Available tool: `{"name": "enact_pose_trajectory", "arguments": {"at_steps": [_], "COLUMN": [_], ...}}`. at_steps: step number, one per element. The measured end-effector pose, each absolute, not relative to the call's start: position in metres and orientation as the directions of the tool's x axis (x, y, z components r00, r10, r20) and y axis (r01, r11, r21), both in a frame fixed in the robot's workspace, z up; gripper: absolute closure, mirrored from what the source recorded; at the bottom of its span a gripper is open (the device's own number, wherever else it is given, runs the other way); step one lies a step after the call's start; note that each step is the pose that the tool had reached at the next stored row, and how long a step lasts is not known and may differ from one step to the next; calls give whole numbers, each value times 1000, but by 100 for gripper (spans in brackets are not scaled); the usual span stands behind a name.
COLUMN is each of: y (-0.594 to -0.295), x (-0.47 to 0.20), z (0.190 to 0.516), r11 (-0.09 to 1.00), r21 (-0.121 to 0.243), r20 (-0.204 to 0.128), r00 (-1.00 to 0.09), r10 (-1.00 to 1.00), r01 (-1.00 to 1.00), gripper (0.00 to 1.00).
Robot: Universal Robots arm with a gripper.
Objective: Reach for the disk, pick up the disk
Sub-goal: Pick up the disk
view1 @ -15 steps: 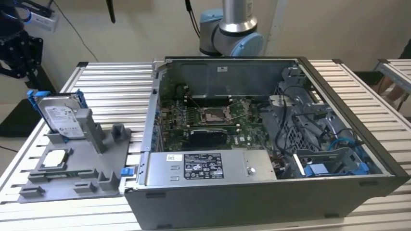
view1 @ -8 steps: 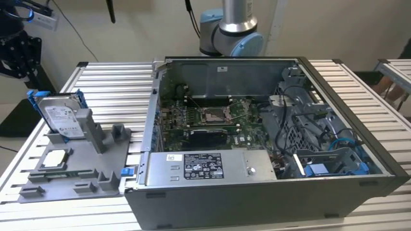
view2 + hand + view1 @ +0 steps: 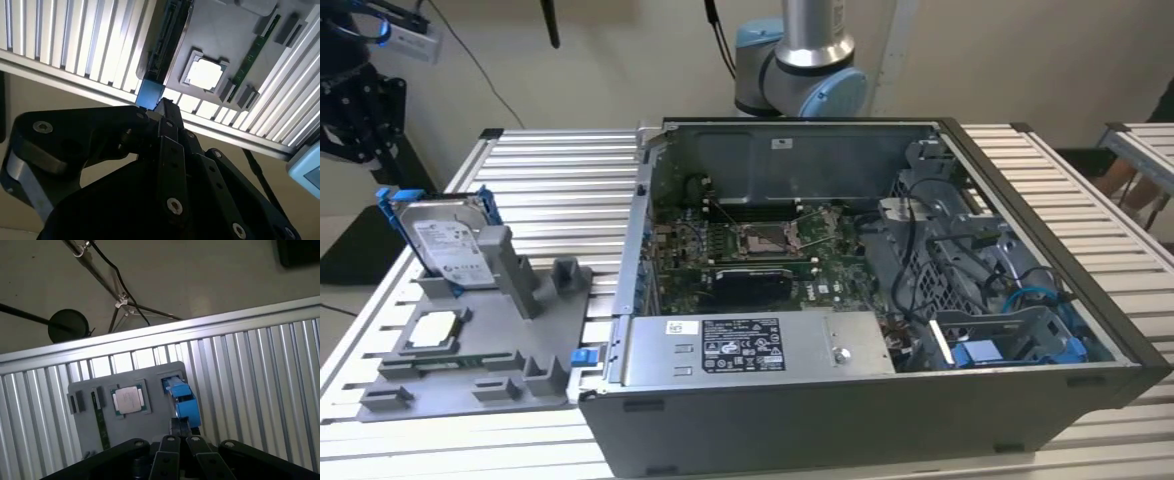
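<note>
Exterior view: the disk [image 3: 443, 240] is seen standing on edge in a slot of a grey moulded tray [image 3: 480, 385] at that view's left. It is a flat rectangular slab of silver-grey metal with a white printed label on its broad face. A bright blue plastic bracket [image 3: 398, 200] frames its sides.

On the same tray, nearer the camera, a small square silver chip [image 3: 434, 328] lies flat in a recess. A thin green memory stick [image 3: 100, 422] is set on edge beside the chip in the first wrist view. The tray rests on a table [image 3: 560, 170] of ribbed aluminium slats.

To the exterior view's right of the tray an open dark grey steel case [image 3: 854, 420] is laid on its side. A green board [image 3: 761, 240] is exposed inside it, with a boxy metal power supply [image 3: 747, 345] at its near edge.

The black gripper [image 3: 180, 424] is held above the disk and apart from it, with nothing between the two. Its fingertips appear drawn together, and nothing is grasped. In both wrist views the blue bracket is seen just past the tips.
</note>
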State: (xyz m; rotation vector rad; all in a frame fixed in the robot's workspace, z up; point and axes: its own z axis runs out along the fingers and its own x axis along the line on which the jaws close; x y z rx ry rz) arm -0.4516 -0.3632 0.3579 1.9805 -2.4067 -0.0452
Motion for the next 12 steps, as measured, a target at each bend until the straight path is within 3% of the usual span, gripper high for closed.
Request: {"name": "enact_pose_trajectory", "arguments": {"at_steps": [12], "y": [-363], "x": [-452], "z": [358], "r11": [129], "r21": [38], "r20": [0], "r00": [-129], "r10": [-992], "r01": [-991], "gripper": [100]}}
